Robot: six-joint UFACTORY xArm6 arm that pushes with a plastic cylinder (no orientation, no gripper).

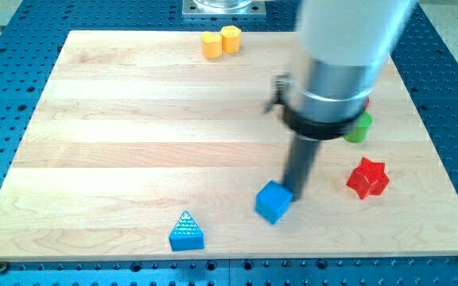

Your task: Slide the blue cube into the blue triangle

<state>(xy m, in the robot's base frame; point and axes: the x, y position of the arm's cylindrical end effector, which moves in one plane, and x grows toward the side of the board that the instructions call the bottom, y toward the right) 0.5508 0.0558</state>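
The blue cube lies on the wooden board near the view's bottom, right of centre. The blue triangle lies at the bottom edge, to the cube's lower left, with a gap between them. My tip stands at the cube's upper right corner, touching it or nearly so. The dark rod rises from there into the arm's grey body.
A red star-shaped block lies to the right of my tip. A green block is partly hidden behind the arm. Two yellow blocks sit together at the board's top edge.
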